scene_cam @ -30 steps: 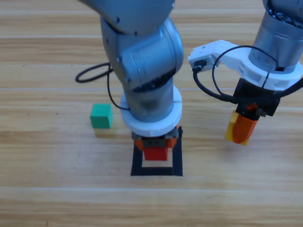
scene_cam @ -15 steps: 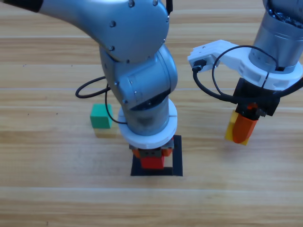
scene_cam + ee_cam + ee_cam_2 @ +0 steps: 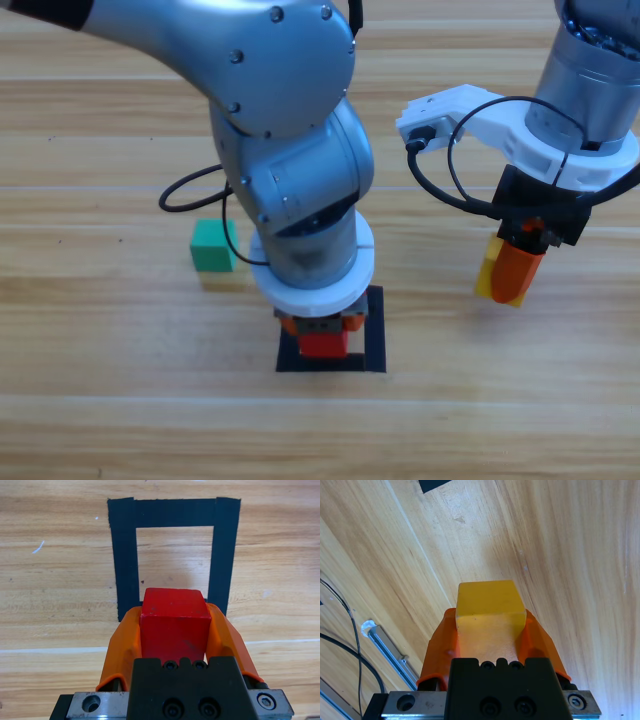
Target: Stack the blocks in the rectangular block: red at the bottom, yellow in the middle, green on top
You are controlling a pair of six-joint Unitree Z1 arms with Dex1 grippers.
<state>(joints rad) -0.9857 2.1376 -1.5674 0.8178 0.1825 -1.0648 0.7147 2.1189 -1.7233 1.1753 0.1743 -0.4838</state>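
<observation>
My left gripper (image 3: 322, 335) is shut on the red cube (image 3: 323, 344), holding it over the black tape frame (image 3: 376, 350) near its near edge. In the left wrist view the red cube (image 3: 174, 620) sits between the orange jaws, with the frame (image 3: 126, 565) just ahead; I cannot tell if the cube touches the table. My right gripper (image 3: 512, 272) hangs at the right, shut on the yellow cube (image 3: 488, 268), which also fills the jaws in the right wrist view (image 3: 489, 610). The green cube (image 3: 212, 246) rests on the table left of the frame.
A black cable (image 3: 190, 190) loops from the left arm behind the green cube. The left arm's large grey body (image 3: 290, 170) covers the table's middle and the frame's far side. A corner of the black tape (image 3: 434, 484) shows in the right wrist view.
The left arm has shifted toward the picture's bottom and lowered, carrying the red cube deeper over the frame. The right arm and green cube have not moved.
</observation>
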